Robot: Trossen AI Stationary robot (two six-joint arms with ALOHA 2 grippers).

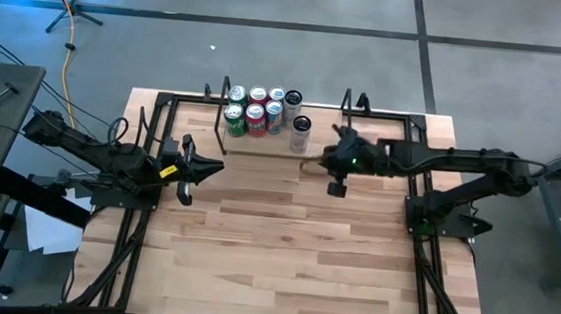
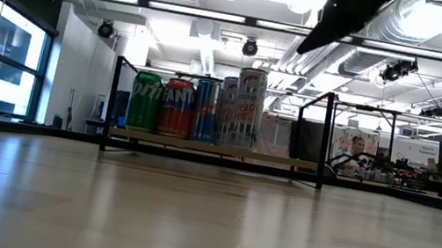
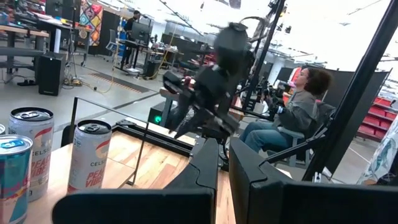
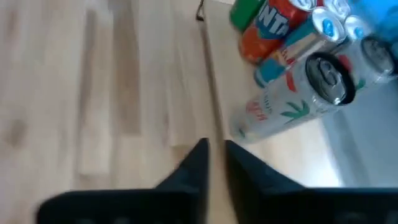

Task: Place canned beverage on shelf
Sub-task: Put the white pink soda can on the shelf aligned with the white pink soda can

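Observation:
The shelf (image 1: 251, 143) is a pale-wood board with black wire uprights at the table's far edge. Several cans stand upright on it: green (image 1: 234, 121), red (image 1: 255, 121), blue, and white ones. A slim white can (image 1: 301, 131) with a palm print (image 4: 280, 102) stands at the right of the group. My right gripper (image 1: 312, 162) is nearly shut and empty, raised over the table just near-right of that can. It also shows in its own wrist view (image 4: 214, 155). My left gripper (image 1: 210, 166) is shut and empty, left of the shelf's near edge.
The right quarter of the shelf board (image 2: 286, 160) is bare, between the cans and the right upright (image 2: 326, 141). Bare tabletop (image 1: 283, 248) lies on the near side of both grippers. A seated person (image 3: 298, 106) shows in the room beyond the table.

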